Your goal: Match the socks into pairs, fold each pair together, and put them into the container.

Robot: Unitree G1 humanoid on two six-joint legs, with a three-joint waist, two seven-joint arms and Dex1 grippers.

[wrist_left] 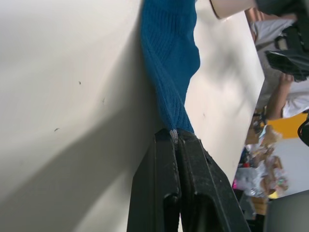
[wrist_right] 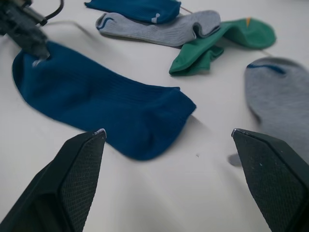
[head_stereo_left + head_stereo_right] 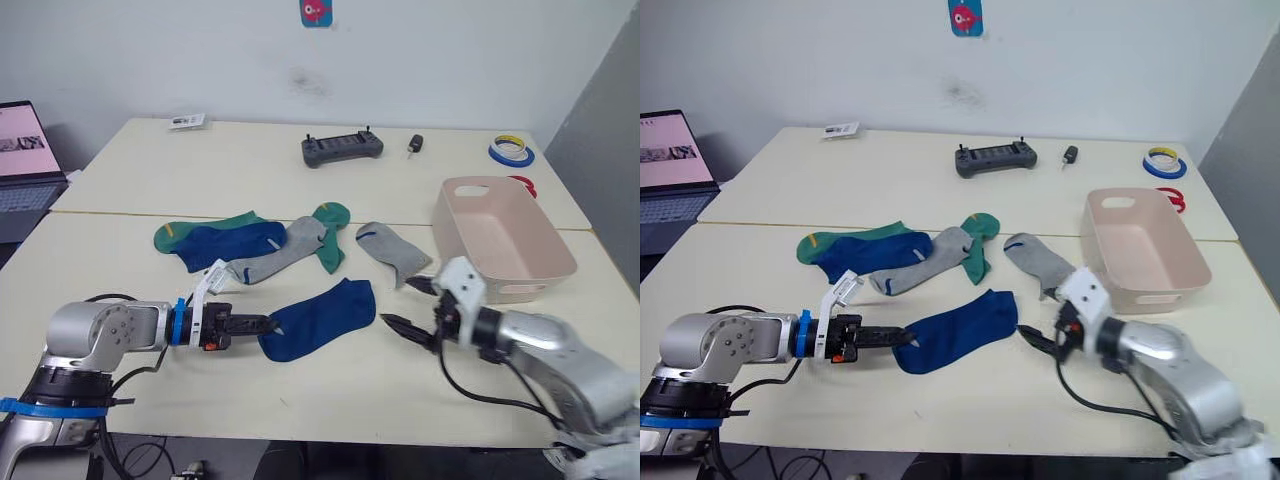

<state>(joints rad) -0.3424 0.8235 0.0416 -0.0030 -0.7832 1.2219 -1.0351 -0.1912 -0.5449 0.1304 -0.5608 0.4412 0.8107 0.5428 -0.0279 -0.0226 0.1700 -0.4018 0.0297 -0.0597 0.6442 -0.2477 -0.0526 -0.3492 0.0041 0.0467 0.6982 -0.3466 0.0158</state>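
**Q:** Item in hand?

**A:** One royal blue sock (image 3: 318, 318), lying flat at the near middle of the worktop (image 3: 300, 395). My left end effector (image 3: 268, 324) is clenched on its toe edge at the sock's 8 o'clock end — the left wrist view shows the fabric pinched between the two black fingers (image 1: 193, 193). My right end effector (image 3: 402, 323) is released, fingers spread wide, just beside the cuff end at 3 o'clock and not touching it.

**Q:** Its mate?

**A:** Second blue sock (image 3: 232, 242), at 11 o'clock from the first, lying over a green sock (image 3: 205, 228) and touching a grey sock (image 3: 283, 250). Another green sock (image 3: 330, 232) and another grey sock (image 3: 392, 250) lie further toward 1 o'clock.

**Q:** Container?

**A:** Pale pink tub (image 3: 505, 262), at 2 o'clock from the held sock, no socks in it that I can see.

**Q:** Handling note?

**A:** I judge the step to be carrying this sock to its mate. Keep the pinch firm — the hold is on the very edge and could slip. Take the cuff with the right before lifting, keep the sock stretched flat, and lay it squarely on the other blue without dragging the grey along.
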